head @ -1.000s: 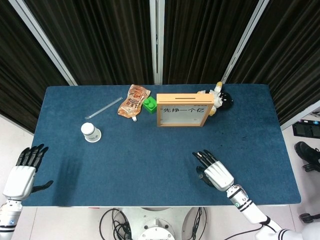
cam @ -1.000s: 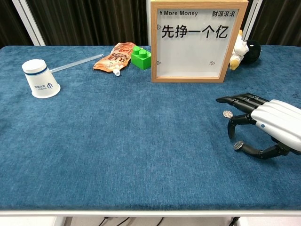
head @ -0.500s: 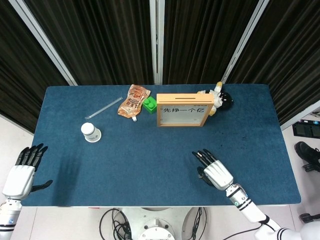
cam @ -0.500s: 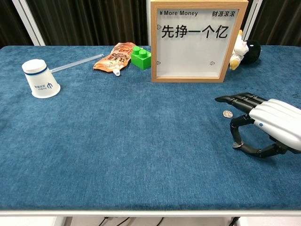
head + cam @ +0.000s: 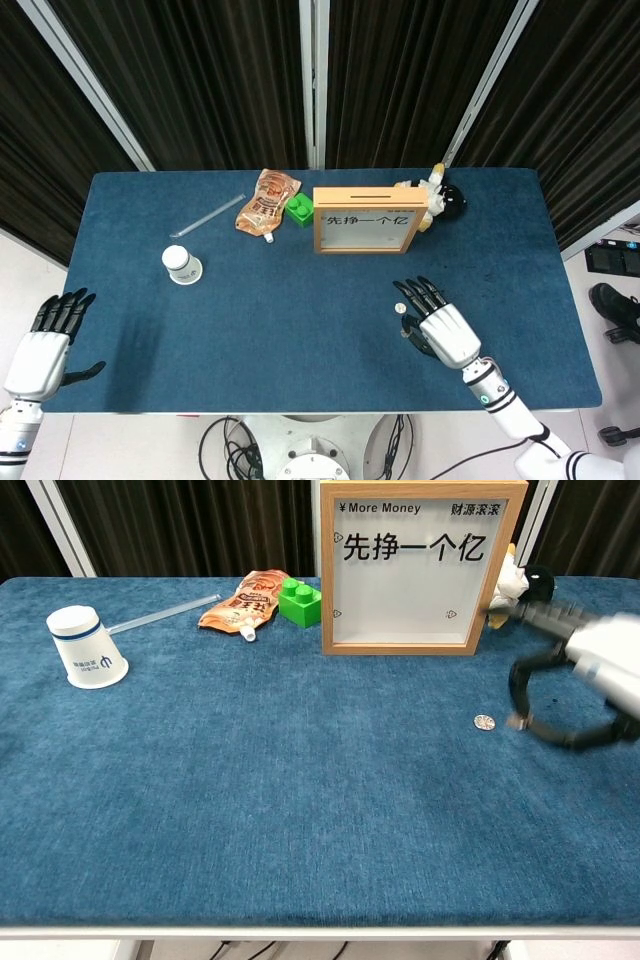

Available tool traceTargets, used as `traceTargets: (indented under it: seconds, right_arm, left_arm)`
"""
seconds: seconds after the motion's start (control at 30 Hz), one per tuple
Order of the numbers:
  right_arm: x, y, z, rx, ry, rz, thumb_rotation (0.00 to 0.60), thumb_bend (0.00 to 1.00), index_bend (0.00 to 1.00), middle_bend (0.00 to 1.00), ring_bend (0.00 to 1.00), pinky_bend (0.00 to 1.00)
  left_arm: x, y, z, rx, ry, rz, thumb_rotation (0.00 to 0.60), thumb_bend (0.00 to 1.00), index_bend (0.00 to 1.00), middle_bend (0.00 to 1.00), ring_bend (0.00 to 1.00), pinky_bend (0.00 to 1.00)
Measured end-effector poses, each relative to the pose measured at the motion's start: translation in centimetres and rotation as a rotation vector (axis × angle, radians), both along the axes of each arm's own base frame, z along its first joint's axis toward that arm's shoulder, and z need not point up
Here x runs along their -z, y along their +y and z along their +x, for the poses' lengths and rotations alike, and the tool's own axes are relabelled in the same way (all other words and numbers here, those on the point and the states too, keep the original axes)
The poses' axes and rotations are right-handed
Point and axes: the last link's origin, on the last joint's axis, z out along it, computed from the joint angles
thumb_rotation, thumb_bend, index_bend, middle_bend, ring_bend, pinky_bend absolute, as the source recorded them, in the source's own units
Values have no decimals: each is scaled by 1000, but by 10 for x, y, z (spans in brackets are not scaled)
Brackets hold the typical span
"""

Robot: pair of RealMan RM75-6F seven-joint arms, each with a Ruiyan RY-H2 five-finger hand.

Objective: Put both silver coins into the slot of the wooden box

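Clutter lines the table's (image 5: 300, 320) far edge: a green toy brick (image 5: 299, 210) and an orange snack pouch (image 5: 267, 204) just left of the wooden box (image 5: 365, 219), a plush toy (image 5: 437, 196) touching its right end, and a clear straw (image 5: 208, 215) and overturned paper cup (image 5: 181, 264) further left. The box stands upright, long axis parallel to the far edge, slot on its top face, glazed front toward the near edge. One silver coin (image 5: 484, 722) lies flat on the cloth in front of the box's right end. The right hand (image 5: 575, 670) is raised just right of it, motion-blurred, thumb and a finger pinching a second coin (image 5: 517, 719). The left hand (image 5: 45, 340) hovers off the near left corner, fingers spread, holding nothing.
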Motion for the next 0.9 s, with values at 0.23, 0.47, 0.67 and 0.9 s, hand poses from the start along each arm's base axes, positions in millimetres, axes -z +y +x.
traceTargets:
  seconds: [0.23,0.47,0.67,0.9]
  right_arm:
    - [-47,-25,40,-51,-53,-112,600,332,716,0,0,0]
    - [-86,-58,97,-40,-49,-128,600,336,752,0,0,0]
    - [-105,-89,133,36,-38,-139,600,339,755,0,0,0]
    - [-110,-123,160,188,-52,-115,600,341,755,0,0,0]
  left_arm:
    - [0,-1,2,16,-4,-5,600,0,29,6,0,0]
    - [3,1,6,35,-11,-15,600,0,28,7,0,0]
    - [3,2,9,46,-9,-24,600,0,29,6,0,0]
    - [1,2,9,48,-10,-29,600,0,28,6,0,0]
